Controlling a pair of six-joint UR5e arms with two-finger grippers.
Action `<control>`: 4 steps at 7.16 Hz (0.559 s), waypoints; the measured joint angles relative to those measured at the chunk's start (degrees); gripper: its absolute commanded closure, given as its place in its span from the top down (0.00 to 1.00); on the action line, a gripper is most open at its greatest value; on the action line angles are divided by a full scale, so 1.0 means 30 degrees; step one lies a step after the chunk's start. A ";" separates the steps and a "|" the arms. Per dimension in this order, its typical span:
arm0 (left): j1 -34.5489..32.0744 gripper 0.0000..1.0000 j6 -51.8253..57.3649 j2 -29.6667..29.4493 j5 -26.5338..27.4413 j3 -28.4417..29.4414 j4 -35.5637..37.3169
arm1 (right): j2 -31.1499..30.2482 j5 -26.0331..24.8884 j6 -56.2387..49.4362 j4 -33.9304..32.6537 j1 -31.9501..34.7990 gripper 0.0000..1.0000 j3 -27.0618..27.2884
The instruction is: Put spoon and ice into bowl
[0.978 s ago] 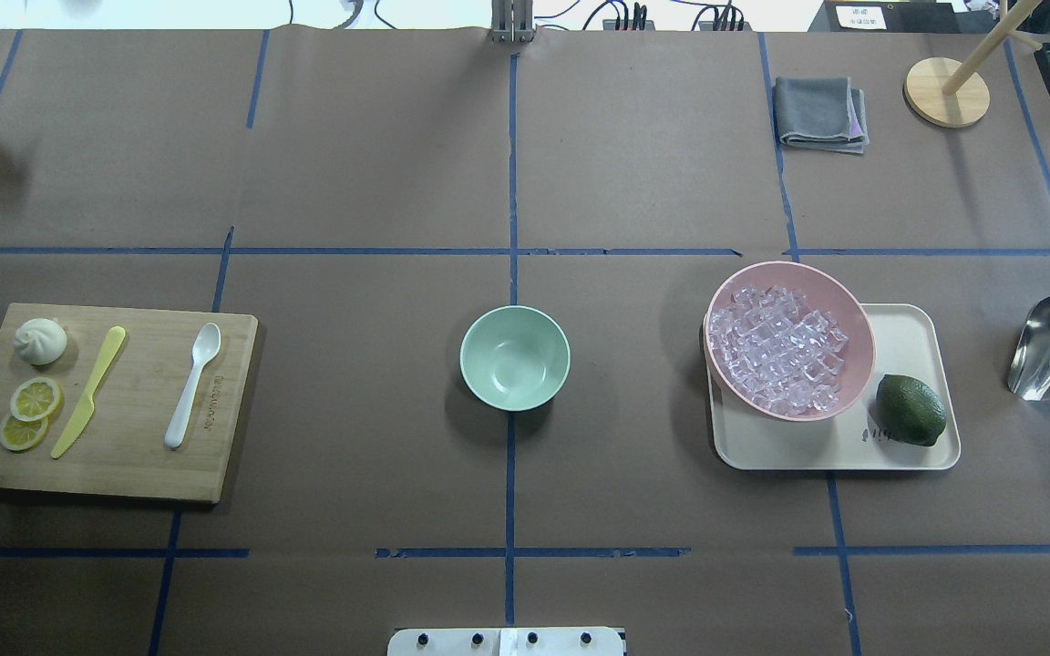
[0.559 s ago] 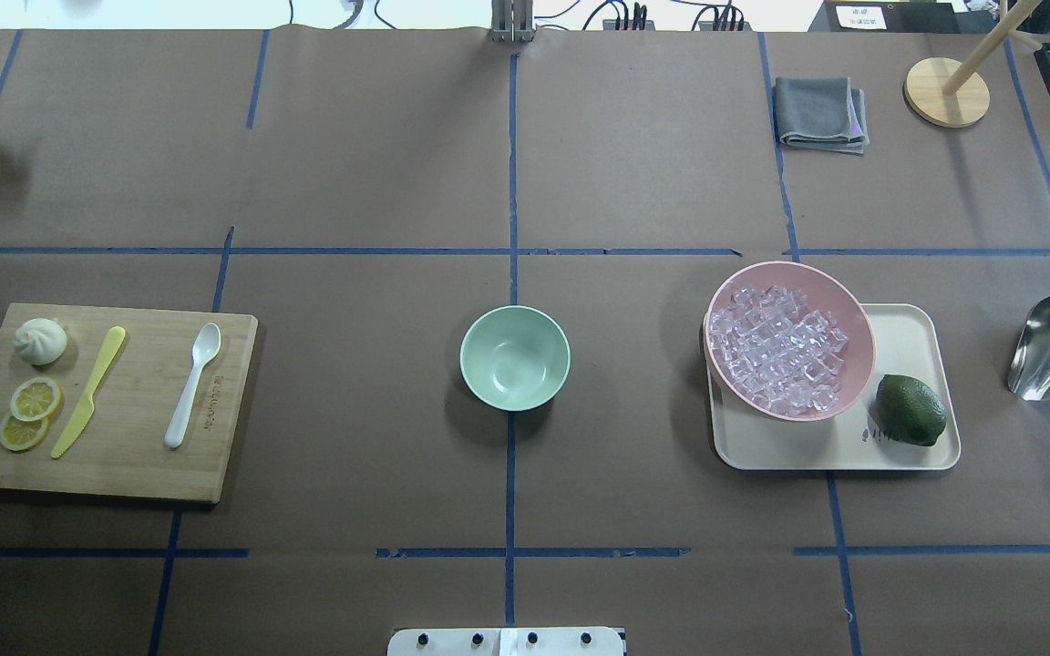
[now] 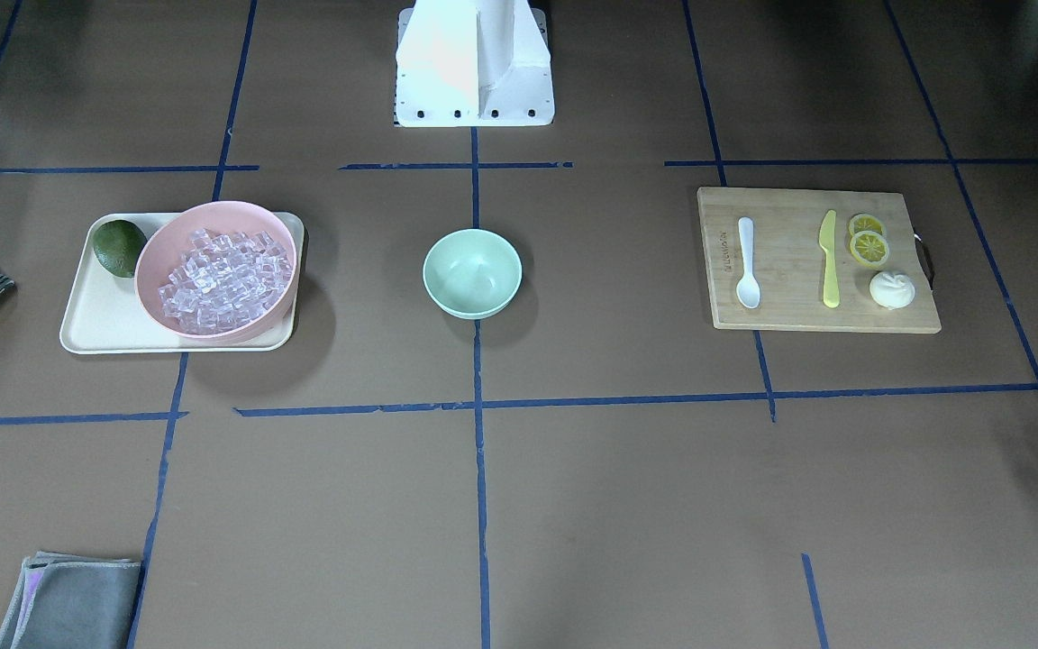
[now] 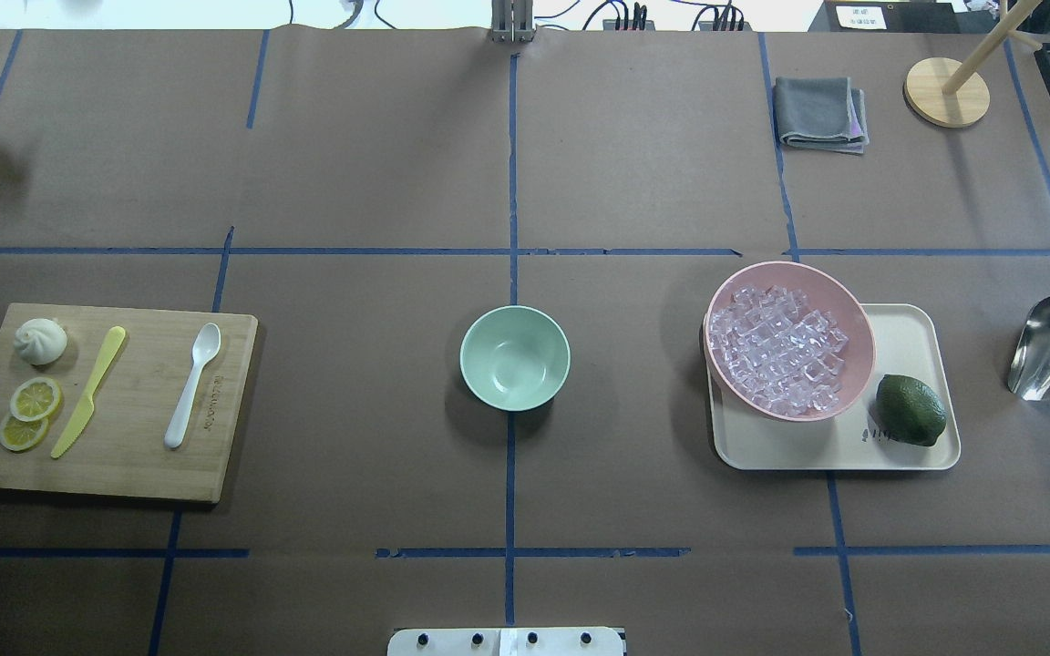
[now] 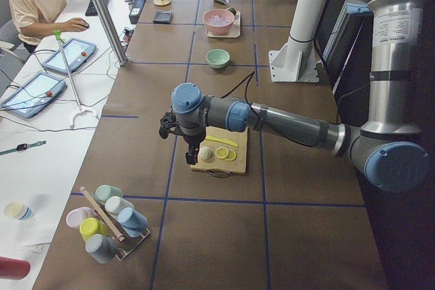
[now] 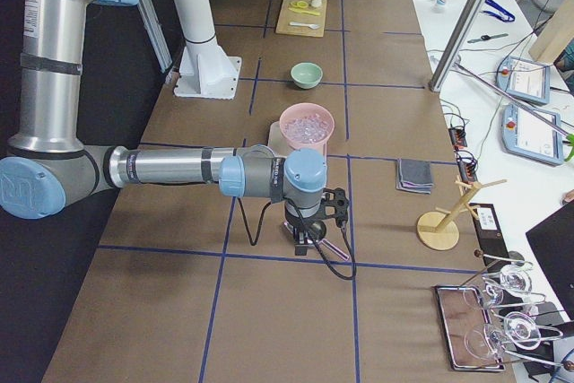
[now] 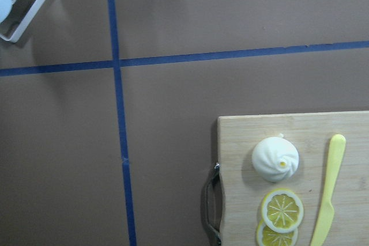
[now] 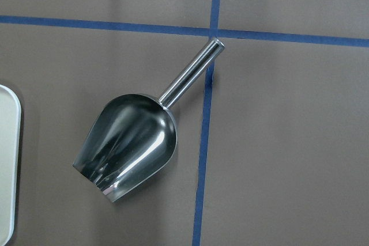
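Note:
The white spoon (image 4: 192,383) lies on the wooden cutting board (image 4: 138,456) at the left, next to the yellow knife (image 4: 87,392). The mint-green bowl (image 4: 515,357) stands empty at the table's middle. The ice (image 4: 778,351) fills the pink bowl (image 4: 853,310) on the beige tray (image 4: 908,328) at the right. My left gripper (image 5: 191,158) hangs above the board's outer end. My right gripper (image 6: 305,238) hangs above the steel scoop (image 8: 130,142). I cannot tell whether either is open or shut.
A bun (image 4: 40,341) and lemon slices (image 4: 30,415) share the board. An avocado (image 4: 911,410) sits on the tray. A grey cloth (image 4: 818,111) and a wooden stand (image 4: 946,91) are at the far right; a cup rack (image 5: 109,222) is beyond the board.

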 measured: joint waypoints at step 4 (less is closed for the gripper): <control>0.7460 1.00 -0.7699 -0.1826 0.2201 -0.1154 -0.3466 | -0.0214 0.0610 -0.0149 0.0118 -0.0006 1.00 0.0080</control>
